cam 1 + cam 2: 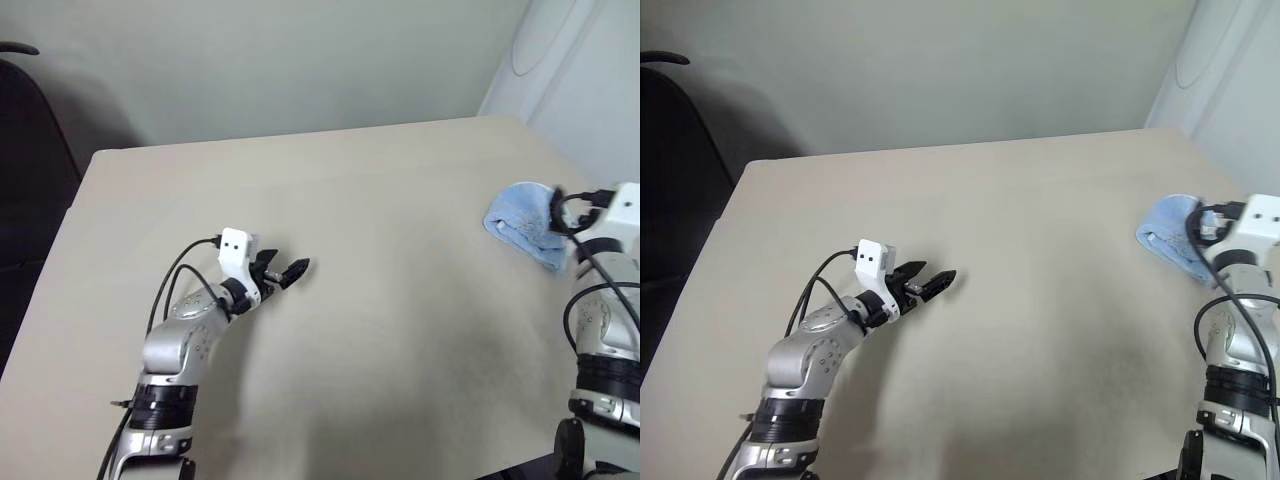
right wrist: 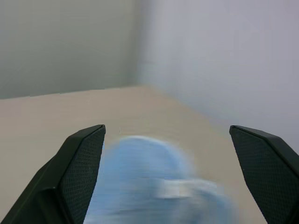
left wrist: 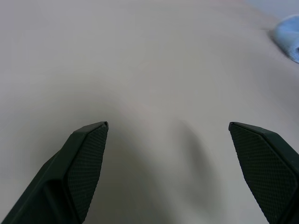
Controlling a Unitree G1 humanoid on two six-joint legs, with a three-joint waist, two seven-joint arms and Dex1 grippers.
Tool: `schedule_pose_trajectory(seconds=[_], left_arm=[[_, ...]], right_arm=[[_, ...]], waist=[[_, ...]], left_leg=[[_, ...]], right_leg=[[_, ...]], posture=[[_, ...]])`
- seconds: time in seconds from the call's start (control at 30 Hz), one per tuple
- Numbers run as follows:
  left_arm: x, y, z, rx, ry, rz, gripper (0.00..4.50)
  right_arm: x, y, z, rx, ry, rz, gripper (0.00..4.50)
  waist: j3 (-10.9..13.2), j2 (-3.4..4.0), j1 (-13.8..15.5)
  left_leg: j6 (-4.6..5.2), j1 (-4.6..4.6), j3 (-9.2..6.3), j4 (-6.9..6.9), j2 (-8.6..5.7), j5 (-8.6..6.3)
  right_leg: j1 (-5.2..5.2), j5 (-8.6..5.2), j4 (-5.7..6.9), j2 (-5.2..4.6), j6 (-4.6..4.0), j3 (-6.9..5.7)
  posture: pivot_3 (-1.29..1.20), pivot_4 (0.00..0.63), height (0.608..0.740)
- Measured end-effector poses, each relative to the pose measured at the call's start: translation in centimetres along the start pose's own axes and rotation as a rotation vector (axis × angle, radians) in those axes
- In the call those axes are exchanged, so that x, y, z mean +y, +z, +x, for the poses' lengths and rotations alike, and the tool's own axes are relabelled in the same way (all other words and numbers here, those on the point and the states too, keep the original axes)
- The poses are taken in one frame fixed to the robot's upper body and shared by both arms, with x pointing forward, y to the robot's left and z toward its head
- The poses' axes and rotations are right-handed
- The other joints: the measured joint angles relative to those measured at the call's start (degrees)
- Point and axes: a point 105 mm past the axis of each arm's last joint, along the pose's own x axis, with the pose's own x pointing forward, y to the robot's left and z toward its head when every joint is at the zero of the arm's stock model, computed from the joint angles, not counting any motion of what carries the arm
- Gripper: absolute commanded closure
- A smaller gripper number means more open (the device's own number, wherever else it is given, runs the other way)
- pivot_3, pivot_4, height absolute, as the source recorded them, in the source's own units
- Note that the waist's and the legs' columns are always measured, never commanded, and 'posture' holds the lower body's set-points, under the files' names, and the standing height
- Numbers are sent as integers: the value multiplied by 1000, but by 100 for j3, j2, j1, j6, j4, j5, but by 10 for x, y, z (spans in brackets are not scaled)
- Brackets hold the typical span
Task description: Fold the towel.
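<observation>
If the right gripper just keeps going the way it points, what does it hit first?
Either the towel or the wall beyond the table; the towel lies bunched on the table just ahead of the open right gripper, between and below its fingers. The gripper may or may not sit high enough to pass over it; depth is unclear.

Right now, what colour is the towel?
Light blue; the towel shows best in the left eye view.

The table (image 1: 380, 330) lies bare and open across its middle; a bunched towel (image 1: 520, 222) sits near its right edge, and a dark chair (image 1: 25, 180) flanks the left.
</observation>
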Motion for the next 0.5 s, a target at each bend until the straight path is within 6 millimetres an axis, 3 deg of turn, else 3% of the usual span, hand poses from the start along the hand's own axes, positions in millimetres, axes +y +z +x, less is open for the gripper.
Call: schedule_pose_trajectory(seconds=[0.07, 0.17, 0.4, 0.5], left_arm=[[6, -5, 7, 13, 54, 28, 0], [3, -5, 10, -3, 58, 34, 0], [9, -5, 8, -6, 83, 39, 0], [23, -2, 3, -18, 145, 32, 0]], right_arm=[[70, -30, -15, 112, 317, 68, 16], [122, -63, -40, 246, 532, 128, 16], [128, -56, -41, 235, 554, 136, 16], [144, -50, -31, 196, 588, 172, 16]], waist=[[0, 0, 5], [1, 1, 48], [0, -1, 48], [1, -3, 30]], left_leg=[[0, -4, -7, 9, 5, -1], [-1, -14, -10, 16, 3, -1], [-2, -13, -6, 32, -9, -1], [-2, -11, -10, 30, -1, -1]], right_leg=[[6, -3, -15, 31, -5, -2], [2, -8, -18, 43, 3, 5], [9, -9, -21, 36, -39, 12], [-2, 4, -21, 41, -52, 17]], posture=[[0, 150, 738], [0, 150, 738], [0, 150, 738], [0, 150, 738]])
